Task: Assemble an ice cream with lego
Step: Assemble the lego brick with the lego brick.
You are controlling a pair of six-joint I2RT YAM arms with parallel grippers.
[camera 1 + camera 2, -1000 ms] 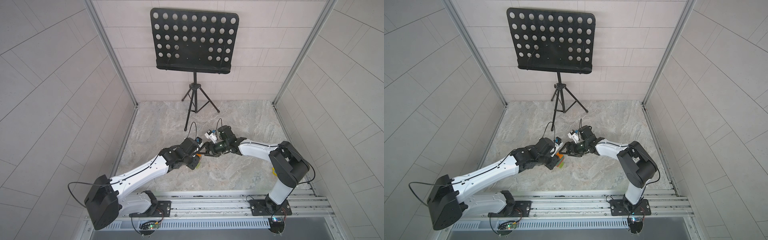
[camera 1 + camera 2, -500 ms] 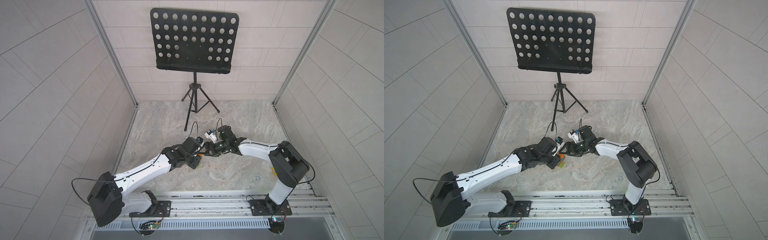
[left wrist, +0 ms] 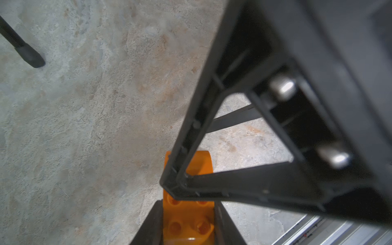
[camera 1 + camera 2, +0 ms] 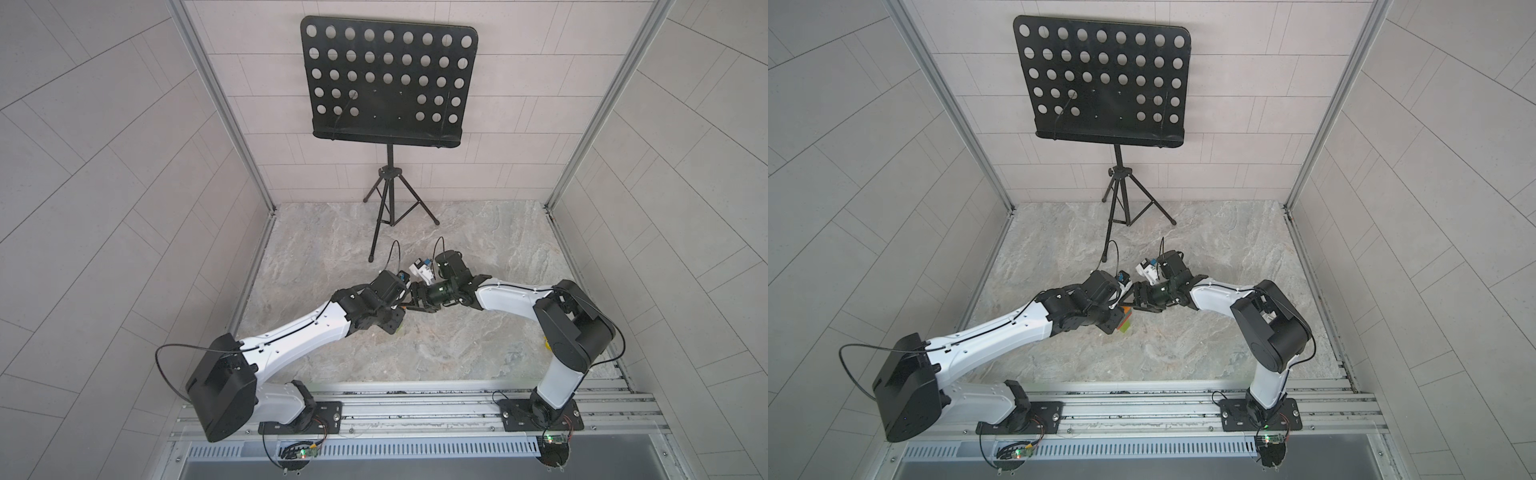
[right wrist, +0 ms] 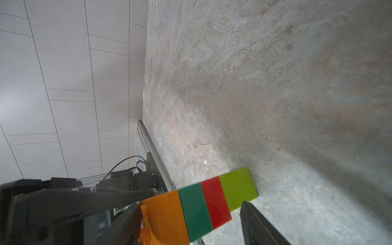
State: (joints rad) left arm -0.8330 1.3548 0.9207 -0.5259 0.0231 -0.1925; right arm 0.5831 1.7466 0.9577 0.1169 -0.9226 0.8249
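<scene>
The ice cream (image 5: 203, 203) is a stack of lego held above the floor: an orange cap (image 3: 188, 222), then dark green, red and lime-green (image 5: 239, 188) layers. My left gripper (image 3: 188, 224) is shut on the orange cap. My right gripper (image 5: 191, 220) is open and straddles the stack lengthways. One of its fingers lies against the orange end, the other stands just off the lime-green stem. In both top views the two grippers meet mid-floor, the left (image 4: 397, 320) beside the right (image 4: 409, 305), and the stack (image 4: 1124, 322) peeks out below them.
A black music stand (image 4: 388, 83) on a tripod (image 4: 388, 208) stands at the back; one tripod foot (image 3: 29, 55) is near the left gripper. Tiled walls close in both sides. The metal rail (image 4: 415, 403) runs along the front. A small yellow object (image 4: 547, 343) lies behind the right arm.
The right gripper's jaws have narrowed around the stack. The left arm has shifted slightly, still holding the orange cap.
</scene>
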